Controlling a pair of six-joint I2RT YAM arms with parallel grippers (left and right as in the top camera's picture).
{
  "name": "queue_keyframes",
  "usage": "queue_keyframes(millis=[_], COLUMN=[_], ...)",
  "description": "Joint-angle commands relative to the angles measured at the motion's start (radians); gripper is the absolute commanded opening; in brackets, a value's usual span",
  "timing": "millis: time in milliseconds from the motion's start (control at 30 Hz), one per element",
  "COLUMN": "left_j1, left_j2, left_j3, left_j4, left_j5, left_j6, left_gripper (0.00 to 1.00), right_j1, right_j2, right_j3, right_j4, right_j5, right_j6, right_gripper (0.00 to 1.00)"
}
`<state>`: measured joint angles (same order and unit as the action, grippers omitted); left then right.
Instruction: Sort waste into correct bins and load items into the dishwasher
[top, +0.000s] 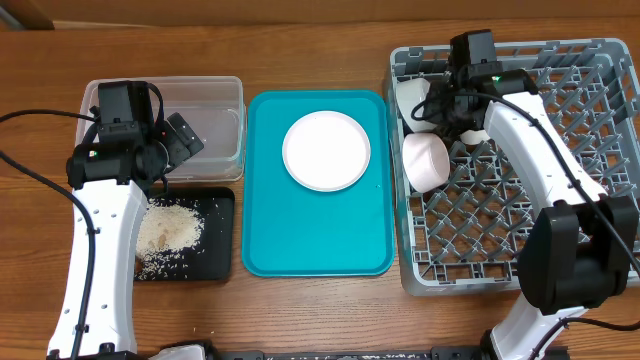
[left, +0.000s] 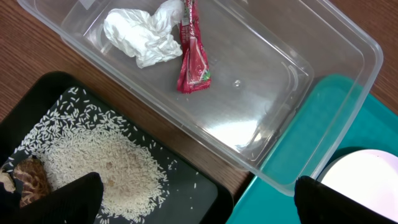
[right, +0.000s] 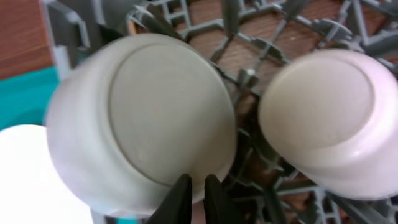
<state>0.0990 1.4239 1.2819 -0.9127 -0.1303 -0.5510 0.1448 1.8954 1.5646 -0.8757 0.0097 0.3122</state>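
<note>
Three white cups (right: 143, 118) are lying tipped over, just beside each other, among the pegs of the grey dish rack (top: 570, 90), at its corner next to the teal tray (top: 300, 240). Your right end effector (right: 196, 193) is hanging over one cup, fingers almost together, clamping nothing visible. The plate (top: 326, 150) is sitting on the teal tray. Your left end effector (left: 205, 208) is hovering spread wide where the clear tub (left: 280, 93), holding the tissue (left: 140, 34) and red wrapper (left: 193, 56), is meeting the black tray (left: 205, 193) carrying rice (left: 112, 165) on the wooden counter (top: 320, 50).
</note>
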Motion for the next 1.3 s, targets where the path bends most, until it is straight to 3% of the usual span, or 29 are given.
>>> queue_keyframes(millis=[0,367,533,867,1267], left_j1=[0.001,0.001,0.001,0.001,0.001], left_j2=[-0.005,-0.005,-0.005,-0.005,-0.005], left_j3=[0.014,0.014,0.014,0.014,0.014], left_j4=[0.004,0.003,0.003,0.003,0.003], left_j5=[0.001,0.001,0.001,0.001,0.001], left_j6=[-0.014,-0.014,-0.014,-0.014,-0.014], left_gripper=[1.0,1.0,1.0,1.0,1.0], right_j1=[0.005,0.076,0.174,0.366,0.414], right_j2=[-0.034,-0.179,-0.192,-0.178,-0.172], right_j3=[0.044,0.061,0.06,0.055,-0.124], right_j4=[-0.035,-0.138,-0.152,-0.131,0.094], right_j5=[0.057,0.044,-0.037,0.034,0.043], right_j6=[-0.008,-0.008,-0.006,0.094,0.1], right_gripper=[0.11,0.13,0.16,0.18,0.35])
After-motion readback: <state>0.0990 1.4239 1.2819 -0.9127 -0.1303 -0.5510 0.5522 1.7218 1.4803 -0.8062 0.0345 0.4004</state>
